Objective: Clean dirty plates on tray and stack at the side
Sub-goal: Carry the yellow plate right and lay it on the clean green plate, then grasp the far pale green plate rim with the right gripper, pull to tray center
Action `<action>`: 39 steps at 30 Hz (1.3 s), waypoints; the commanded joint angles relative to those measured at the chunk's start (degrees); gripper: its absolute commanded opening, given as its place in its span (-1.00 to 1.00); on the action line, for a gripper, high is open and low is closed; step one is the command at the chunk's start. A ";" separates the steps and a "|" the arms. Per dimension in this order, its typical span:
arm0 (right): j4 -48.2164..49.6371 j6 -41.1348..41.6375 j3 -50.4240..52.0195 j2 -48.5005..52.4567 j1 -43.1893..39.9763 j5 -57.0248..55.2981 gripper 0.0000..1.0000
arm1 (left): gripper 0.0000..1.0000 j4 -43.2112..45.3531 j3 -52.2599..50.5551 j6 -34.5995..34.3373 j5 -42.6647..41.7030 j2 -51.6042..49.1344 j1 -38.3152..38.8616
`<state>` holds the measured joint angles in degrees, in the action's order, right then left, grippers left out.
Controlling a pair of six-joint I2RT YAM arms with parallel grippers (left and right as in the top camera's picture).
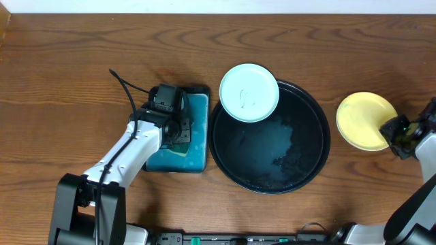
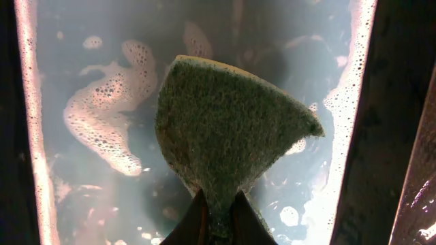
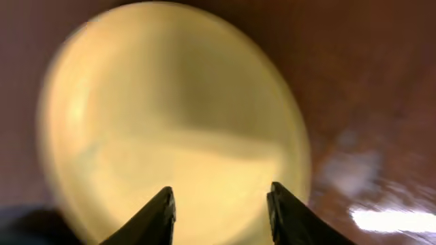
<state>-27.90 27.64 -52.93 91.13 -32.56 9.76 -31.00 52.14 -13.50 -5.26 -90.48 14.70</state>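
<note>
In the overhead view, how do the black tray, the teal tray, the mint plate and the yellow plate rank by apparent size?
1. Black tray, clearly the largest.
2. Teal tray, though partly hidden.
3. Mint plate and yellow plate: they look alike in size, so I do not rank them.

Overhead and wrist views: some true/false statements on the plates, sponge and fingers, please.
1. The mint plate lies wholly inside the black tray. False: it overlaps the tray's far-left rim.
2. The left fingers pinch a sponge over the soapy teal tray. True.
3. The yellow plate sits on the table, right of the black tray. True.
4. The right fingers are clamped on the yellow plate. False: they are open, with the plate showing between them.
</note>
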 commanded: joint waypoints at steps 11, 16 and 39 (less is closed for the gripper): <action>4.87 -20.15 -1.95 0.28 15.45 22.64 0.05 | -0.84 0.00 -0.50 -0.09 -0.09 0.57 -0.28; 0.96 -22.34 -6.43 0.68 23.76 19.37 0.09 | -0.47 0.00 -0.50 -0.09 -0.09 0.57 -0.28; -1.88 -17.97 -22.16 20.55 41.75 8.98 0.00 | -0.33 0.55 -2.93 -0.72 -0.11 -1.53 -0.26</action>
<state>-31.20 4.97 -74.28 109.80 8.38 22.00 -30.76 50.02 -13.69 -5.63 -90.78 14.72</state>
